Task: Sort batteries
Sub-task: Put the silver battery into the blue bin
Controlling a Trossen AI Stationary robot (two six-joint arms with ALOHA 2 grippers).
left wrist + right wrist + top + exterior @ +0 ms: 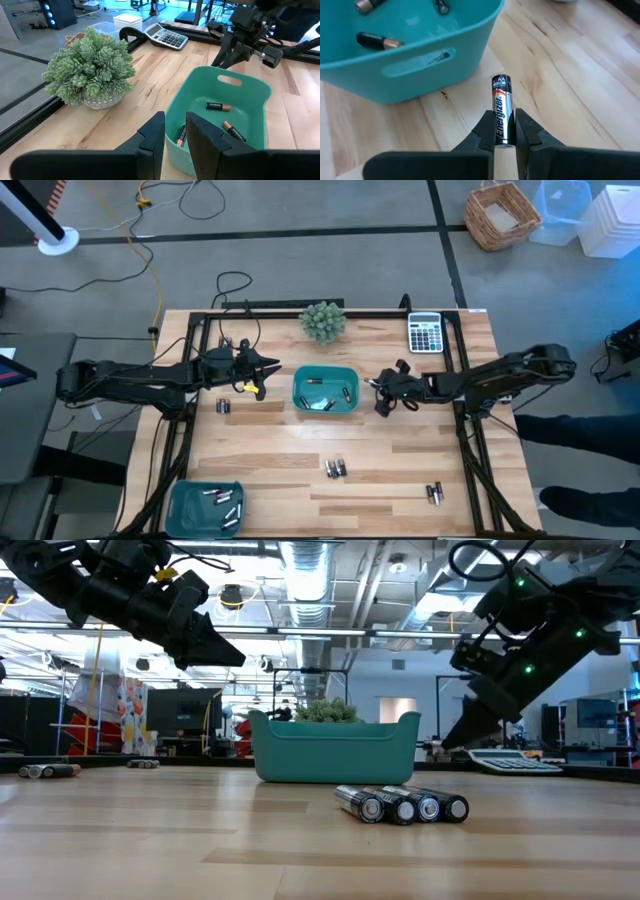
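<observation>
On the wooden table [400, 470], the right end effector [504, 131] pinches a battery [502, 109] just beside the teal tray [415, 65]; opposite, the left end effector [175, 135] hovers narrow, empty.

A small potted plant [323, 321] with green, scaly foliage stands at the far edge of the wooden table [300, 450], and a grey calculator [425, 333] lies near the far right corner. Off the table, on the grey floor, sits a wicker basket [502, 216] (beside some pale plastic bins [590, 215]).
</observation>
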